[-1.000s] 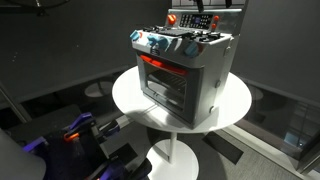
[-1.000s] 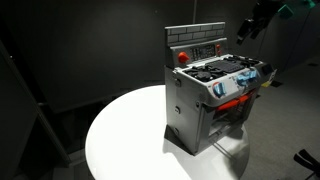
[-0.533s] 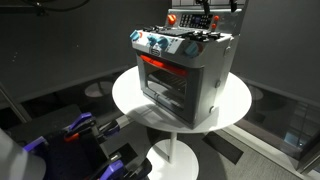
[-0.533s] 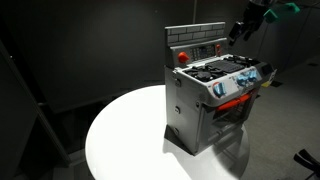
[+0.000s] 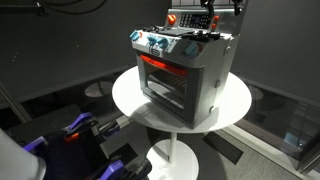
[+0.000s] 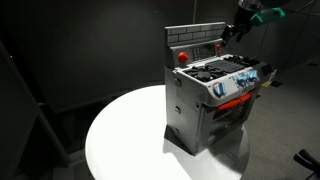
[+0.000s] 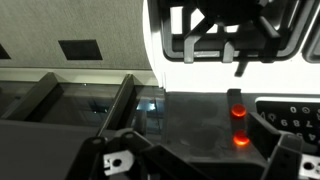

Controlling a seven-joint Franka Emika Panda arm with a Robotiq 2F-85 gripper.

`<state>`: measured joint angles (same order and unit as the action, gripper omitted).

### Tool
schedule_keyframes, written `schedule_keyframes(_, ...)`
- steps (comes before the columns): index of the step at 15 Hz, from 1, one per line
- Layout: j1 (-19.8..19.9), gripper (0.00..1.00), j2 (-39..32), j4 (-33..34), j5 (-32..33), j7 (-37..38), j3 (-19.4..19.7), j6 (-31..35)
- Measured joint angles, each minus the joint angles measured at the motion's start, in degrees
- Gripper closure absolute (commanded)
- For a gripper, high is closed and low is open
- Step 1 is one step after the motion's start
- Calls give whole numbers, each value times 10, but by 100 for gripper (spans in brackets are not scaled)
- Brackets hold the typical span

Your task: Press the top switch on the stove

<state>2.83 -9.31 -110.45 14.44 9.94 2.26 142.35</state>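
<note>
The stove [image 5: 185, 70] is a small grey toy oven with a red-handled door and blue-and-white knobs. It stands on a white round table and also shows in an exterior view [image 6: 212, 95]. Its raised back panel carries two red switches [image 6: 183, 56]. In the wrist view the dark panel [image 7: 190, 115] shows two red glowing switches, one [image 7: 236, 111] above the other [image 7: 240, 141]. My gripper [image 6: 233, 30] hovers above the stove's back panel, at the end with the two red switches; it also shows in an exterior view [image 5: 218, 9]. Its fingers are wide apart and empty in the wrist view [image 7: 205, 165].
The white round table [image 5: 130, 95] stands on a pedestal; its bare top shows in an exterior view [image 6: 120, 130]. Dark equipment with blue and red parts [image 5: 80, 130] sits low beside the table. Dark walls surround the scene.
My gripper has moved down and in toward the stove's back panel. The stove has not moved.
</note>
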Motion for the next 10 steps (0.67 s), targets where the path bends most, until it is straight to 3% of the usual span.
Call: schedule_keyframes(10, -15, 0, -37, 41, 0, 1, 14, -1)
